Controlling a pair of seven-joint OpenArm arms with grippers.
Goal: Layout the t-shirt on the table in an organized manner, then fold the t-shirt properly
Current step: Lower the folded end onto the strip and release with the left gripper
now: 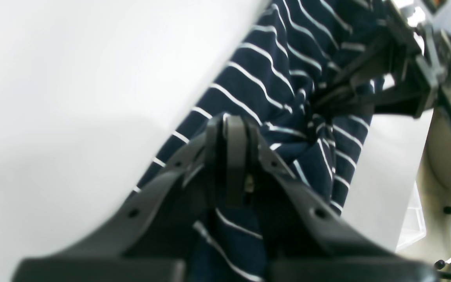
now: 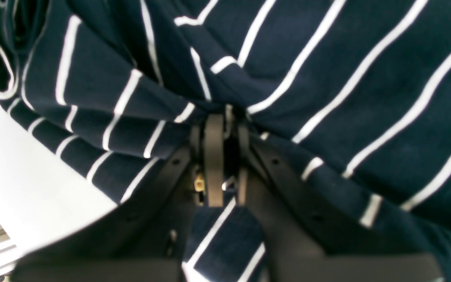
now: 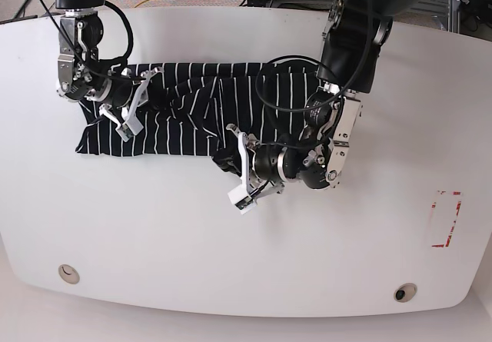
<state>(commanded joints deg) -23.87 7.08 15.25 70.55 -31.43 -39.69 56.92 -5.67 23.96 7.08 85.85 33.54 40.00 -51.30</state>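
The t-shirt (image 3: 184, 119), dark with thin white stripes, lies bunched across the far left half of the white table (image 3: 231, 265). My left gripper (image 3: 224, 158) is at the shirt's near edge, shut on a fold of fabric, as the left wrist view shows (image 1: 231, 129). My right gripper (image 3: 156, 96) sits over the shirt's middle. In the right wrist view its fingers are pinched on striped cloth (image 2: 225, 117). The left wrist view also shows the right gripper (image 1: 339, 92) on the shirt (image 1: 257, 78) further off. Stripes of the shirt (image 2: 347, 78) fill the right wrist view.
A red rectangular outline (image 3: 447, 219) is marked near the table's right side. Two round holes (image 3: 68, 273) (image 3: 405, 290) sit near the front edge. Cables and floor lie beyond the far edge.
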